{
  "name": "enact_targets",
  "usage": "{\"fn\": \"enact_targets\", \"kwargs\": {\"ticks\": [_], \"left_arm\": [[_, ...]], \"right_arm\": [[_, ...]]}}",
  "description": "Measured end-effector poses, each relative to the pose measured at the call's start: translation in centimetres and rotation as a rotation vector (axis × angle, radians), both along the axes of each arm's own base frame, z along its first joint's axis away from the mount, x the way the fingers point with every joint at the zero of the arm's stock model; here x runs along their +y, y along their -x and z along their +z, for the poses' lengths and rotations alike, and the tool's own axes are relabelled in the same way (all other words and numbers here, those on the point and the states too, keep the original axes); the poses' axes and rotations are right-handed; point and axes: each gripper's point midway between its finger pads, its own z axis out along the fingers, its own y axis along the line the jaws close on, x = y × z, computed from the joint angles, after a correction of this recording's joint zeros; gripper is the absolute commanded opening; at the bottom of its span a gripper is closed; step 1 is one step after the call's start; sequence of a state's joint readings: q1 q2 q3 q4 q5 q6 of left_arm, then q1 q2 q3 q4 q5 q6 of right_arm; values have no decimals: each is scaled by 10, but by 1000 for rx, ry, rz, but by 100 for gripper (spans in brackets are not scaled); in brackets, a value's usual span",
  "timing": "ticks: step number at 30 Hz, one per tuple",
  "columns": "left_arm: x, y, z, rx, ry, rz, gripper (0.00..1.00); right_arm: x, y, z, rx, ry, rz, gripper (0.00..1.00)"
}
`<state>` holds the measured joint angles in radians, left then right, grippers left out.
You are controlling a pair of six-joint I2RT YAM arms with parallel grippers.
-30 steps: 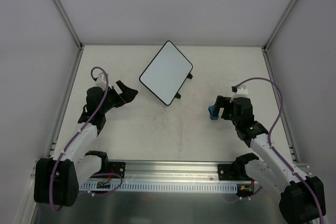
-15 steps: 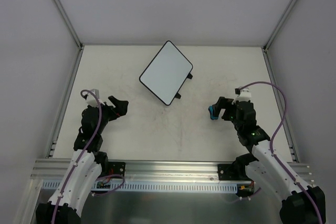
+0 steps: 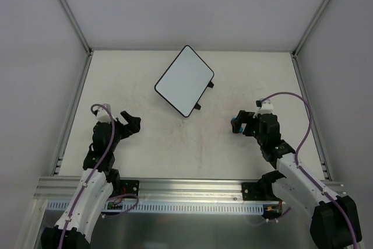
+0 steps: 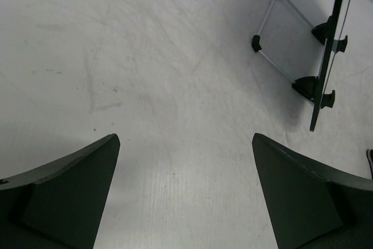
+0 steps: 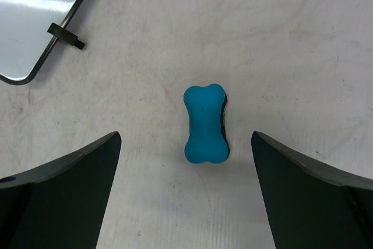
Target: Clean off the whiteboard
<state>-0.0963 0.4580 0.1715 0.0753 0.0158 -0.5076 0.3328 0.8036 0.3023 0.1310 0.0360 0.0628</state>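
The whiteboard (image 3: pixel 184 80) lies at the back middle of the table, white with a thin black rim and two small black tabs (image 3: pixel 210 84) on its right edge. Its surface looks blank. The blue bone-shaped eraser (image 5: pixel 205 123) lies on the table just ahead of my right gripper (image 5: pixel 185 136), which is open and empty. A corner of the board shows at the upper left of the right wrist view (image 5: pixel 35 10). My left gripper (image 3: pixel 131 123) is open and empty, well left of and nearer than the board. The left wrist view shows the board edge-on (image 4: pixel 330 56) at the far right.
White walls with metal frame posts (image 3: pixel 69 10) enclose the table on three sides. An aluminium rail (image 3: pixel 186 188) runs along the near edge between the arm bases. The tabletop (image 3: pixel 192 138) is scuffed white.
My left arm has pulled back toward its base, away from the whiteboard. My right gripper has barely shifted and stays over the blue eraser.
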Motion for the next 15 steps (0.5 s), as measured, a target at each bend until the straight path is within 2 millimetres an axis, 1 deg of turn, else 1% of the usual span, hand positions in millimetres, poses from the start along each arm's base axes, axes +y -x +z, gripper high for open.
{"fn": "enact_targets", "kwargs": {"ticks": [2,5,15], "left_arm": [[0,1,-8,34,-3,0,99],[0,3,-15,65,-6,1,99],[0,2,-12,52,-5,2,99]], "right_arm": [[1,0,1,-2,-3,4,99],[3,0,-1,6,-5,14,99],[7,2,-6,28,-10,35,99]]}}
